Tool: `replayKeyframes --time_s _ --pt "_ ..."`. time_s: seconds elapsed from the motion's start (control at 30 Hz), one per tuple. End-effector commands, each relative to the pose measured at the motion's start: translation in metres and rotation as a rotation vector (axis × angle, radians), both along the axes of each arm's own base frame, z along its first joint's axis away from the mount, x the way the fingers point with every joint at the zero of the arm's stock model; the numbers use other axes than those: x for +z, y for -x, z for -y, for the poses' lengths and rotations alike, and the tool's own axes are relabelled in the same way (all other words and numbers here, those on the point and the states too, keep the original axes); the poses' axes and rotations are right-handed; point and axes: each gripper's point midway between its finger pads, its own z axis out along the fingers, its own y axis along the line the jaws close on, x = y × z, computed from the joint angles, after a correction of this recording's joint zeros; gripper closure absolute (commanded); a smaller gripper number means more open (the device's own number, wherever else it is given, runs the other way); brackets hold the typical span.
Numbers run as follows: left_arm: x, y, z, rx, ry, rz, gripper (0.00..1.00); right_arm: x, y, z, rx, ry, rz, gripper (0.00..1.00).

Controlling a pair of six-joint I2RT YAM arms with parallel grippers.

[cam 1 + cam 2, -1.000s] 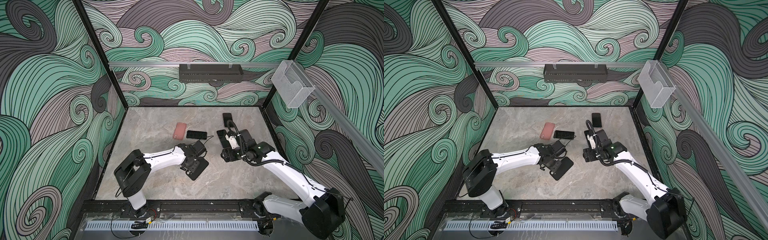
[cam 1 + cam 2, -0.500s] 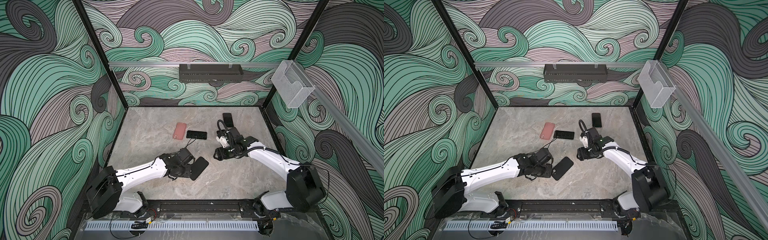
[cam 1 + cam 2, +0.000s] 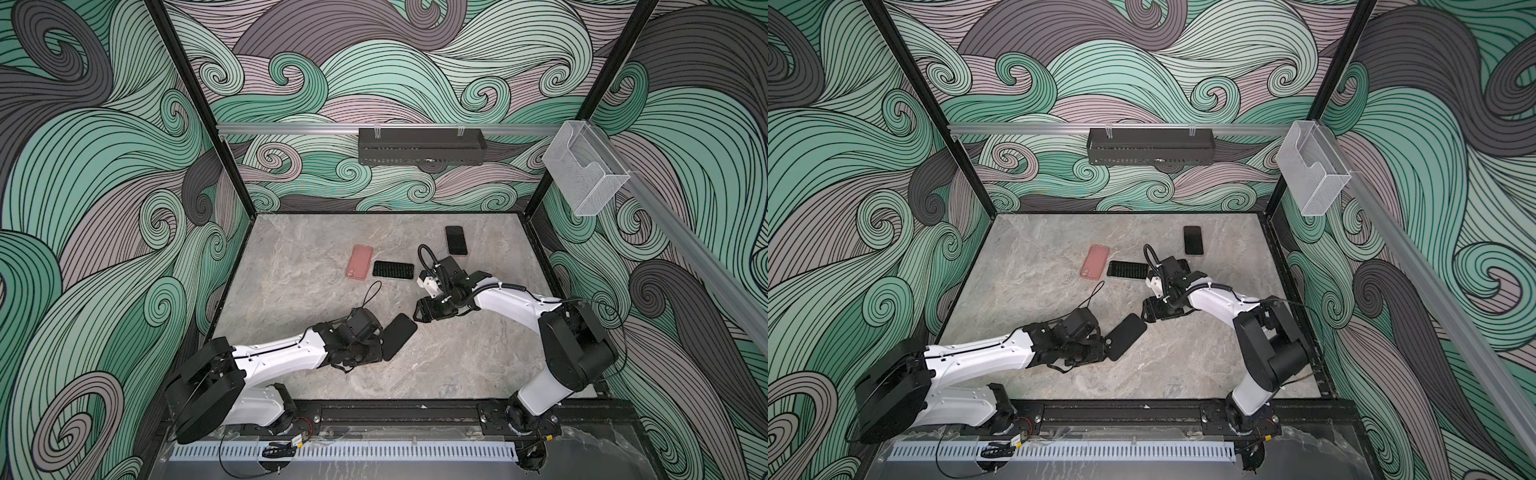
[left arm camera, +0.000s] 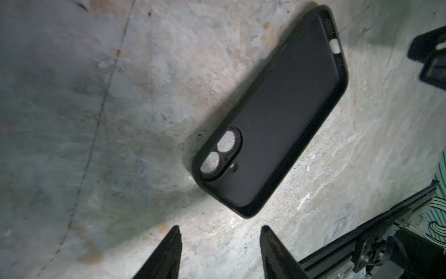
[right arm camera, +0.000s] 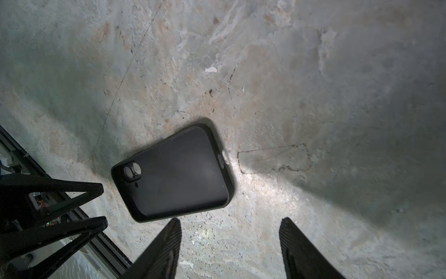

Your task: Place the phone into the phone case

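1. In a top view, the black case [image 3: 399, 336] is lying flat on the table [image 3: 291, 249], at 5 o'clock from its middle. The left gripper [image 3: 379, 351] is sitting at the case's 8 o'clock end and the right gripper [image 3: 417, 313] at its 1 o'clock end. The phone [image 3: 456, 240] is lying at the table's 1 o'clock, well apart from the case.
2. In a top view, a pink case [image 3: 1095, 262] is lying at 11 o'clock and a patterned slab [image 3: 1127, 270] just beside it, at its 3 o'clock. Both grippers are flanking the black case [image 3: 1125, 336].
3. In the left wrist view, the left gripper [image 4: 219, 229] is standing with jaws apart, gripping nothing. The case [image 4: 272, 116] is lying just ahead of the tips, not touching, with the table showing through its two camera holes. The right gripper's fingers [image 4: 424, 48] are showing beyond its far end.
4. In the right wrist view, the right gripper [image 5: 231, 221] is likewise spread and empty. The case [image 5: 178, 171] is lying just ahead, and the left fingers [image 5: 72, 187] are waiting near its camera-hole end.
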Motion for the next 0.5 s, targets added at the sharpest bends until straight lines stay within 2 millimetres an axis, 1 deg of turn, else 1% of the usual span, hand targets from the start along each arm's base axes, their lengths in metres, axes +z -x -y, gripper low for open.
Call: replayKeyframes --time_s 0.0,0.1,0.23,0.37,0.47 --pt "0.000 -0.002 0.016 0.002 0.064 -0.017 0.49 0.003 -0.008 -0.014 0.011 -0.032 0.014 0.34" --pt "-0.003 -0.002 0.017 0.013 0.067 -0.027 0.52 -0.002 -0.010 -0.018 0.023 -0.032 0.012 0.34" --pt "-0.008 -0.004 0.012 0.037 0.043 -0.026 0.56 -0.009 -0.014 -0.022 0.034 -0.027 0.002 0.34" --pt "-0.012 -0.006 0.012 0.045 0.038 -0.024 0.59 -0.017 -0.012 -0.026 0.045 -0.022 -0.020 0.34" --pt "-0.015 -0.008 0.013 0.053 0.040 -0.031 0.62 -0.023 -0.007 -0.028 0.058 -0.017 -0.037 0.34"
